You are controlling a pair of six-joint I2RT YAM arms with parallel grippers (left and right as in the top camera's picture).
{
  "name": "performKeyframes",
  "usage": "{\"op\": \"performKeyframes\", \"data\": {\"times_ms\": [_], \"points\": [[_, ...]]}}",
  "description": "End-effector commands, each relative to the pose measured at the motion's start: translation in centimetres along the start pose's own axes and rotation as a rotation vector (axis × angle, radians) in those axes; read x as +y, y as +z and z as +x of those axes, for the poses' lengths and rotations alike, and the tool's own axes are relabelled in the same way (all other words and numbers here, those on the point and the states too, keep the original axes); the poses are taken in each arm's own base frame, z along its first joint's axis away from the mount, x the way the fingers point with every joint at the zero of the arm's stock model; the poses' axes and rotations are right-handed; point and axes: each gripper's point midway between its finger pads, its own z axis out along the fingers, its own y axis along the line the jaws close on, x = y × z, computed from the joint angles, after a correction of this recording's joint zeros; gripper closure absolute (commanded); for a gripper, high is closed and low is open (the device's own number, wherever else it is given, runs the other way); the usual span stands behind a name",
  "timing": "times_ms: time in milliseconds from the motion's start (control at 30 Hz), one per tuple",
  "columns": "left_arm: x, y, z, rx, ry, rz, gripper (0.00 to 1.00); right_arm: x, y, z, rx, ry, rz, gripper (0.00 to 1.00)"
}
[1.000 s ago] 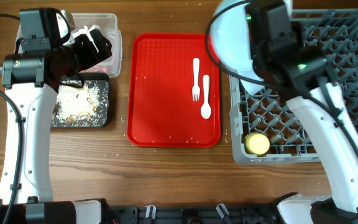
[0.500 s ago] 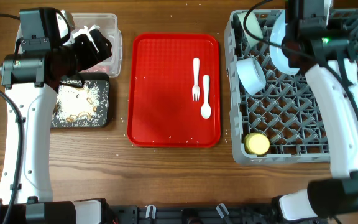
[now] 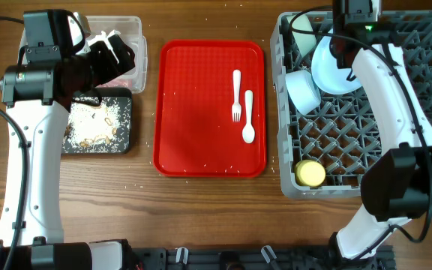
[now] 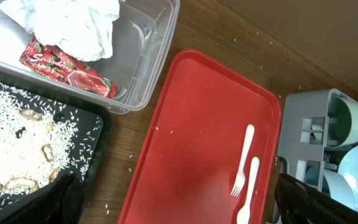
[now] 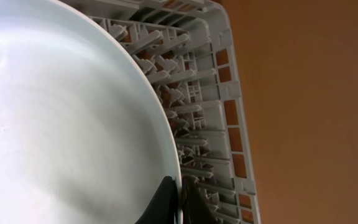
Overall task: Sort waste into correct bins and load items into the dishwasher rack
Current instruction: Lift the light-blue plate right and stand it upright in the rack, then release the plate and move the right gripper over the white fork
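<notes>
Overhead | right claw point(image 5: 179, 200) clamped on plate point(image 5: 61, 124) rim, near rack point(image 3: 336, 142) far wall | left claw point(image 4: 185, 206) apart

The light blue plate point(image 5: 61, 124) fills the left of the view, its curved rim running down to the bottom edge. There the right gripper point(image 5: 179, 204) pinches the rim, one dark finger on each face. Right of the plate stand the grey pegs of the dishwasher rack point(image 5: 210, 118), then the brown table point(image 5: 309, 112)

Bright, even light from above, soft short shadows, all views sharp, faint sheen on the red tray point(image 3: 201, 112)
</notes>
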Motion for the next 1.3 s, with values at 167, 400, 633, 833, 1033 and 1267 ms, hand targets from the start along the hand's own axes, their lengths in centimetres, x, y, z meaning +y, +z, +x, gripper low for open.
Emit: {"op": "performKeyframes", "data": {"times_ms": [167, 400, 633, 833, 1033, 1267], "points": [[0.4, 0.1, -0.4, -0.008, 0.002, -0.013, 0.00, -2.3, 1.2, -0.9, -0.016, 0.065, 0.066, 0.96], [0.4, 0.1, -0.3, -0.008, 0.002, -0.013, 0.00, -4.2, -0.1, -2.2, -0.079, 0.084, 0.091, 0.96], [0.4, 0.1, -0.4, -0.008, 0.002, -0.013, 0.00, -4.3, -0.2, -2.5, -0.090, 0.018, 0.092, 0.96], [0.4, 0.1, -0.3, -0.008, 0.002, -0.013, 0.00, -3.1, -0.2, -2.8, -0.108, 0.012, 0.020, 0.91], [0.4, 0.1, -0.4, -0.008, 0.002, -0.013, 0.00, 0.0, -0.4, -3.0, -0.135, -0.008, -0.157, 0.49], [0.4, 0.1, -0.4, -0.008, 0.002, -0.013, 0.00, 0.5, -1.6, -2.7, -0.127, 0.095, -0.244, 0.44]]}}
